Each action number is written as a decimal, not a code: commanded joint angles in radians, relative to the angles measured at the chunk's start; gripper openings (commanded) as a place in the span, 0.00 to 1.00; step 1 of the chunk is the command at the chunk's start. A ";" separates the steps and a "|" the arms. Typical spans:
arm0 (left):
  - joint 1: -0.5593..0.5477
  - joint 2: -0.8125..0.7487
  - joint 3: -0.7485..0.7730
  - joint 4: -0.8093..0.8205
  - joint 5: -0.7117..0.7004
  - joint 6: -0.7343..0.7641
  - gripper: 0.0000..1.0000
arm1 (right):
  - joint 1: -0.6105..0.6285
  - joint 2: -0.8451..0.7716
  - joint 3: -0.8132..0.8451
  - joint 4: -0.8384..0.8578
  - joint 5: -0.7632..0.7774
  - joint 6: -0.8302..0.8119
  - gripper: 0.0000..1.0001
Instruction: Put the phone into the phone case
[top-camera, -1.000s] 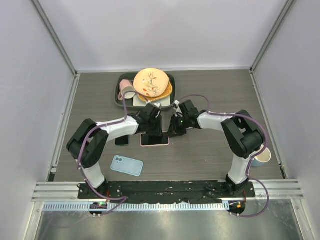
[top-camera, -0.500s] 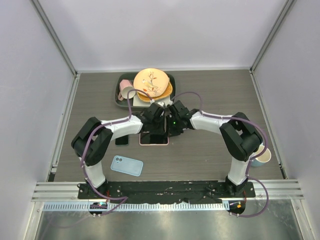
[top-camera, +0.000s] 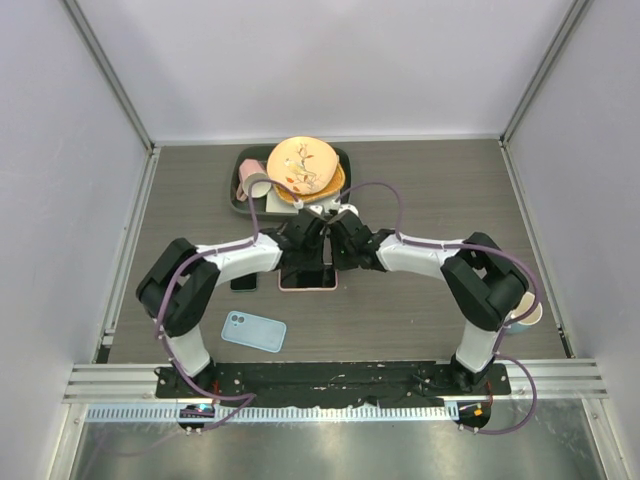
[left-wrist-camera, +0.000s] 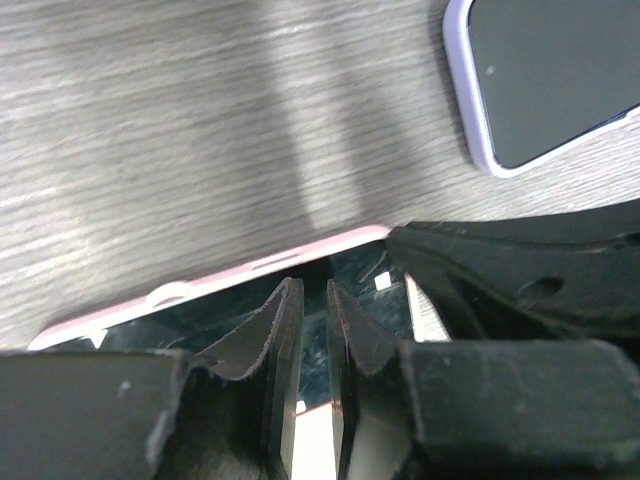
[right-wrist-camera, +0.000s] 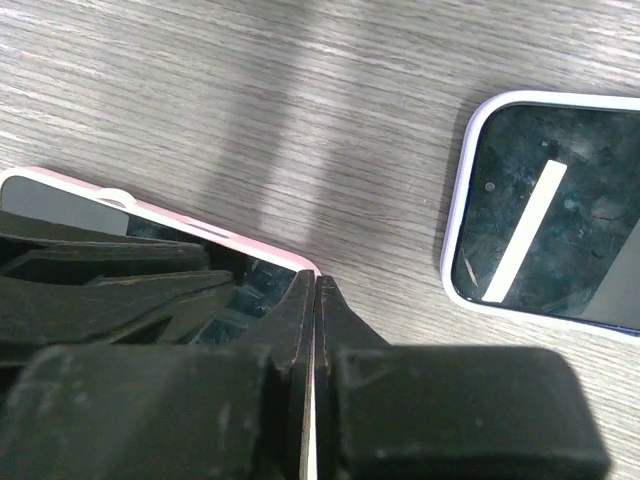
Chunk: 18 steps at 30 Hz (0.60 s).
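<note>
On grey table, phone case, white walls

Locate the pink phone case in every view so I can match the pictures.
Top external: pink phone case near the picture's centre.
Left wrist: pink phone case edge slanting across the lower left.
Right wrist: pink phone case edge and corner, left of centre.
Shared landmark: the dark-screened phone lying beside it.

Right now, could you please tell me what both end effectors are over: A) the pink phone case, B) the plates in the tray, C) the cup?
A: the left end effector and the right end effector both sit over the pink phone case.
</note>
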 joint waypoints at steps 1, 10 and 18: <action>0.001 -0.030 -0.083 -0.175 -0.058 0.013 0.22 | 0.028 -0.023 -0.064 -0.100 0.028 -0.034 0.01; 0.062 -0.343 -0.239 -0.020 -0.054 -0.028 0.38 | -0.026 -0.270 -0.151 0.061 -0.145 0.017 0.06; 0.313 -0.574 -0.451 0.133 0.258 -0.062 0.69 | -0.185 -0.435 -0.263 0.173 -0.340 0.060 0.37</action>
